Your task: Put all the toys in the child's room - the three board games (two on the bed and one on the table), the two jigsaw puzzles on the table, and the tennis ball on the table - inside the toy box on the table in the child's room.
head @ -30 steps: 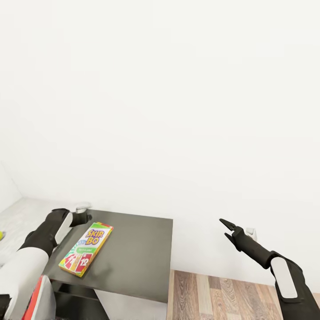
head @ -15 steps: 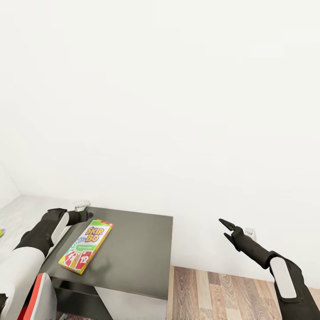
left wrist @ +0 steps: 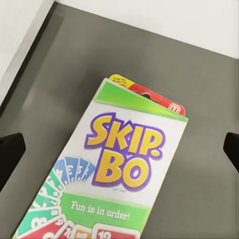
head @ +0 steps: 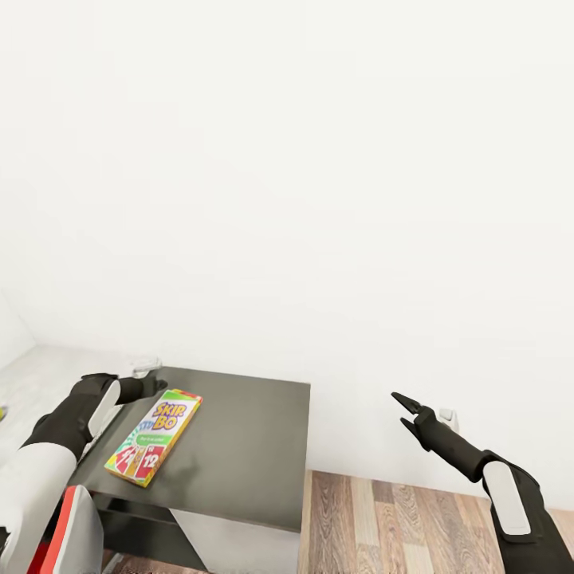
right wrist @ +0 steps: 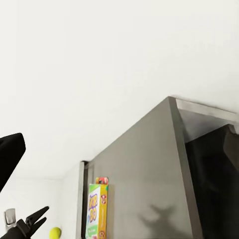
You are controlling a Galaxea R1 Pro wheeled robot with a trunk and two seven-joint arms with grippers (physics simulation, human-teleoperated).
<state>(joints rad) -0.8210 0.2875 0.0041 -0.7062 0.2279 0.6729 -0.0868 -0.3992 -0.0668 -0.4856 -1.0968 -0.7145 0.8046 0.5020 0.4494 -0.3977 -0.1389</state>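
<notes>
Head view: Skip-Bo board game (head: 154,437) lies flat on the dark grey cabinet tabletop (head: 239,454), near its left edge, long axis running away from the robot and angled slightly right. Box is white and green with a red banner at the far end. Pale grey tabletop (head: 48,371) joins the cabinet on the left; a yellow-green sliver at the far left edge of the view is too small to identify.

Left end effector (head: 150,384) sits over the far left corner of the cabinet, just beyond the far end of the box. Can't confirm contact from here. Left wrist view: fingers (left wrist: 10,152) sit at the two edges of the picture, spread wide, nothing between them but the box (left wrist: 112,174) below on the cabinet top (left wrist: 209,109).

Right end effector (head: 406,409) is off the cabinet's right side, well apart from it, over the wood-plank floor (head: 414,526) in front of the white wall (head: 319,199). Fingers spread wide, holding nothing.

Right wrist view: cabinet top (right wrist: 144,184) seen from the side, the box (right wrist: 97,209) near its far edge, a tennis ball (right wrist: 55,232) on the pale surface beyond, and a dark end effector (right wrist: 31,220) in the lower corner.
</notes>
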